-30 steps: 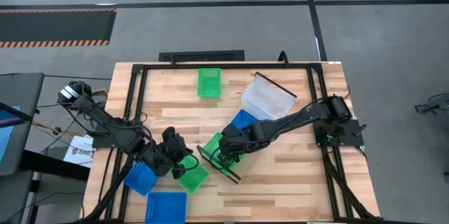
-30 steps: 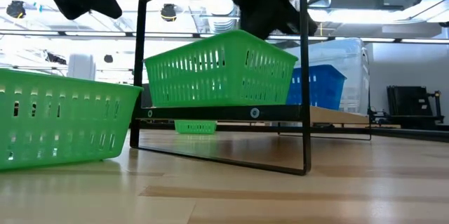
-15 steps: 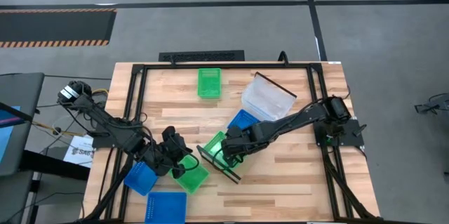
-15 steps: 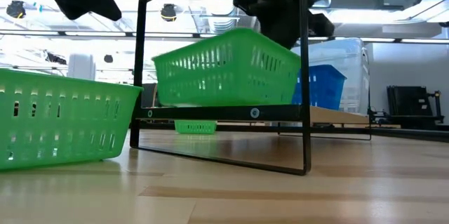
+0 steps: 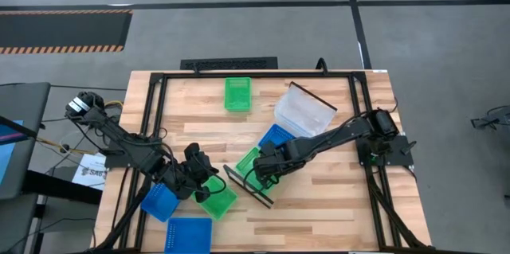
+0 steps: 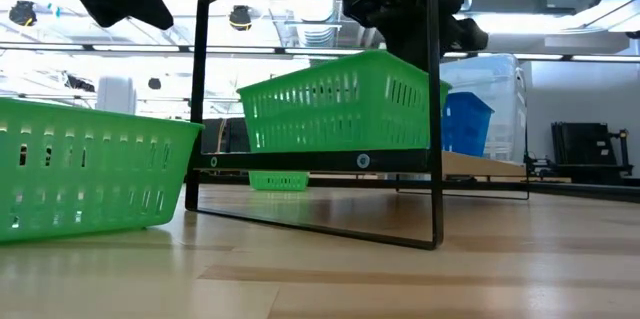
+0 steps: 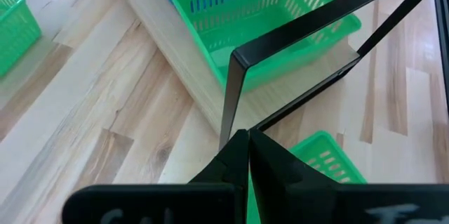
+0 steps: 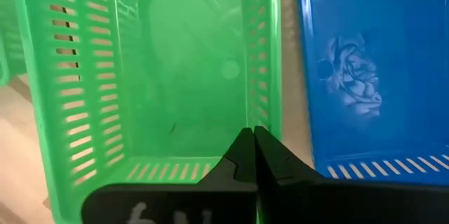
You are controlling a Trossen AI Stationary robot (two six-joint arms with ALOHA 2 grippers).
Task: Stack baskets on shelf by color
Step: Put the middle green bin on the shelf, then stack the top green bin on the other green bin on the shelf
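Note:
The shelf (image 5: 296,130) lies slantwise on the table, its near black frame (image 5: 249,185) upright. On its board rest a green basket (image 5: 252,163), then a blue basket (image 5: 276,136), then a clear one (image 5: 304,111). My right gripper (image 8: 252,138) is shut inside the green basket (image 8: 179,76), beside the blue basket (image 8: 365,62). My left gripper (image 7: 247,140) hovers near the shelf's near frame (image 7: 295,34), shut on nothing, above a second green basket (image 5: 217,200) that stands on the table by its bottom. My right gripper pushes against the shelf basket's side wall (image 8: 265,104), the one facing the blue basket, both closed fingers inside, coming from above. The basket sits on the shelf board, slightly tilted in the low view (image 6: 340,104). My left gripper holds nothing, well above the second green basket. The basket's bottom (image 6: 90,221) is on the table.
A third green basket (image 5: 237,93) sits by the table's far edge. Two blue baskets (image 5: 158,201) (image 5: 189,234) lie at the near left corner. Bare wood stretches along the table's near right side.
My right gripper has moved along the shelf toward the blue basket, pushing the green basket with it; the basket has slid along the board and now sits close against the blue one. My left arm and the basket below it have kept still.

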